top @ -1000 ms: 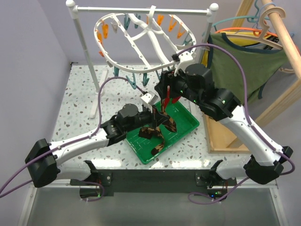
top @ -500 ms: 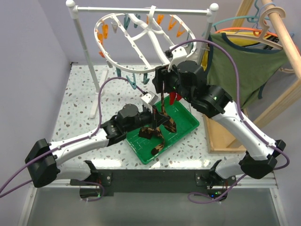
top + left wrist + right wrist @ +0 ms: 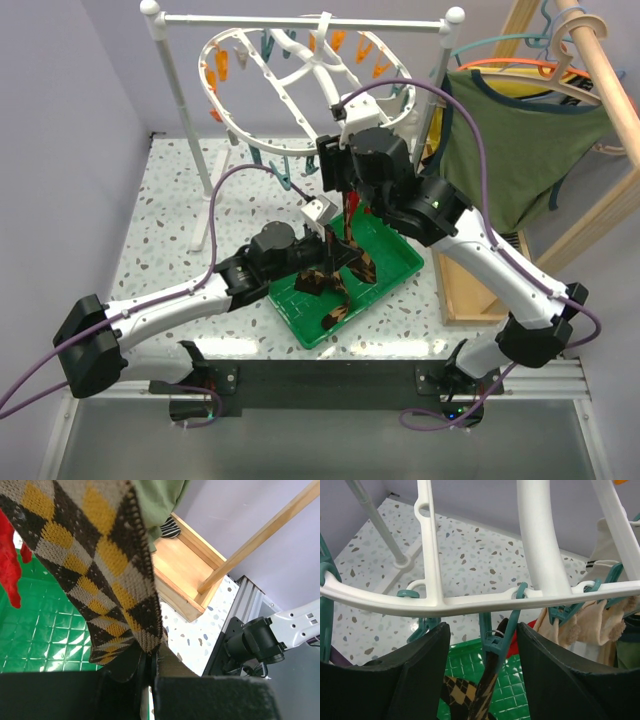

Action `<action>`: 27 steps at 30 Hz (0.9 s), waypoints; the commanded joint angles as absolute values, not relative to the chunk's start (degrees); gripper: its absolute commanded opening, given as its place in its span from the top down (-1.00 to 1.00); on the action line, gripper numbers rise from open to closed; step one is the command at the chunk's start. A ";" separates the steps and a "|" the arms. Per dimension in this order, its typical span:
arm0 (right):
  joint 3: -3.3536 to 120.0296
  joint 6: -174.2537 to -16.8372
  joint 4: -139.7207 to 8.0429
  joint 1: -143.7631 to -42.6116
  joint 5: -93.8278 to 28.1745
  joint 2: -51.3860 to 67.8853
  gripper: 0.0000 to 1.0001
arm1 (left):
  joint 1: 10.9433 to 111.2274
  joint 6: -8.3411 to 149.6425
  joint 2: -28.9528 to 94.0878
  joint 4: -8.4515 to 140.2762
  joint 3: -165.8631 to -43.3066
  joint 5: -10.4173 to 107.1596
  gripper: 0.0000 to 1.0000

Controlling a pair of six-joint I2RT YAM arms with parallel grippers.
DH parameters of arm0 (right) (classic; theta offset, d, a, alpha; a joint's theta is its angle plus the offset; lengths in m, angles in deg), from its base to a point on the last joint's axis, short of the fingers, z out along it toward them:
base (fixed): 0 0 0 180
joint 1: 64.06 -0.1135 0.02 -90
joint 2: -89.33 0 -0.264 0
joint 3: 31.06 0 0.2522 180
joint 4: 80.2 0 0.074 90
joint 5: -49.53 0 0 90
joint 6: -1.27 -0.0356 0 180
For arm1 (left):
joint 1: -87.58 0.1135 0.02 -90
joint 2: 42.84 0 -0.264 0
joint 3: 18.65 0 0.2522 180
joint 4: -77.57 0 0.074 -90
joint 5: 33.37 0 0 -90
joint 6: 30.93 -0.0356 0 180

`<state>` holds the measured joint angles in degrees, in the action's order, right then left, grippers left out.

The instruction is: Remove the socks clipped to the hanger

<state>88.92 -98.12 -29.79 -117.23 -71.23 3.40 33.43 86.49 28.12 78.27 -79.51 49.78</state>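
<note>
Black right fingers [image 3: 420, 680] are standing spread, one on each side of a teal peg [image 3: 492, 641]; contact with it cannot be confirmed. The peg is hanging from the lower rim of the white hanger [image 3: 470, 602] and is gripping the top of a checkered sock [image 3: 485, 697]. Just to the right on the same rim, a second teal peg is holding a pale sock [image 3: 572, 625].

The left fingers [image 3: 210, 700] are pressing together on the lower end of the checkered sock, which is rising from them as a stretched band. In the overhead view the band is running from these fingers up to the peg between the right fingers. A red sock [image 3: 10, 575] is hanging just beside it, over the tray.

Loose socks [image 3: 335, 300] of the same checkered pattern are lying in the green tray [image 3: 400, 268], directly under the pinched sock. The tray is sitting on the speckled desk [image 3: 170, 200], between the two arms.

The hanger is hanging tilted from a white rail [image 3: 300, 20] at the far side, with orange and teal pegs dangling round its rim. A green top [image 3: 520, 140] is hanging to the right of the hanger.
</note>
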 commanded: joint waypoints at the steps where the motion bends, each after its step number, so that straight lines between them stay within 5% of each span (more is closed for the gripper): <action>1: 92.04 -96.38 -30.40 -118.46 -75.80 2.93 -0.18 | 32.74 86.58 27.91 78.93 -80.23 48.90 1.00; 19: 93.80 -94.88 -30.75 -119.87 -80.02 -0.05 -0.16 | 32.30 86.32 27.47 78.14 -80.40 49.25 1.00; 27: 94.32 -94.62 -30.75 -119.87 -80.63 -0.49 0.08 | 32.21 86.32 27.39 78.13 -80.23 49.34 1.00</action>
